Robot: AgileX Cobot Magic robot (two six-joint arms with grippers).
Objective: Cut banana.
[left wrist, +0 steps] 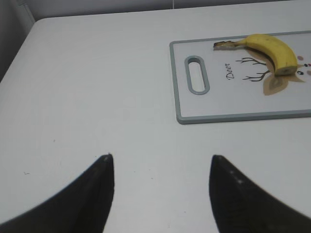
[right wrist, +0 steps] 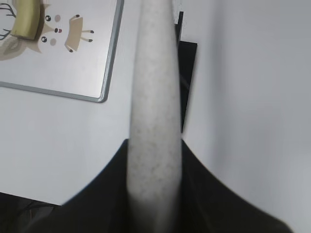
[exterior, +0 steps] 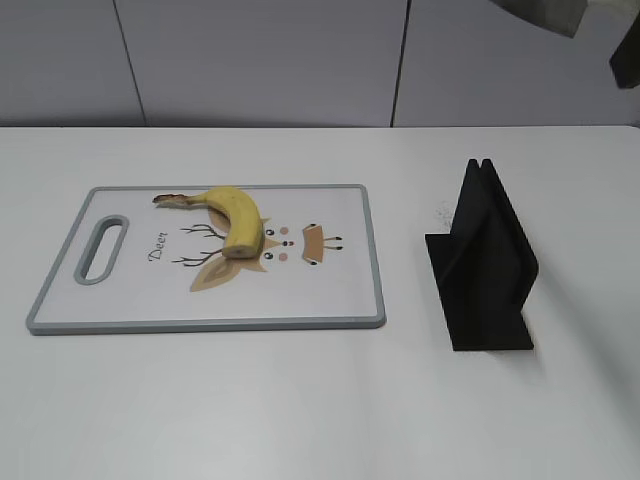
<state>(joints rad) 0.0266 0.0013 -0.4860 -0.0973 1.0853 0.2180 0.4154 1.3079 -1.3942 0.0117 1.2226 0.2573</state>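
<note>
A yellow banana with one cut end lies on the white, grey-rimmed cutting board; it also shows in the left wrist view and partly in the right wrist view. My right gripper is shut on a knife's speckled grey-white handle, held high above the black knife stand; the blade is partly in view. Only a dark part of that arm and a grey part of the knife show at the exterior view's top right. My left gripper is open and empty over bare table, left of the board.
The black knife stand is upright on the white table to the right of the board. A grey wall runs behind the table. The board has a handle slot at its left end.
</note>
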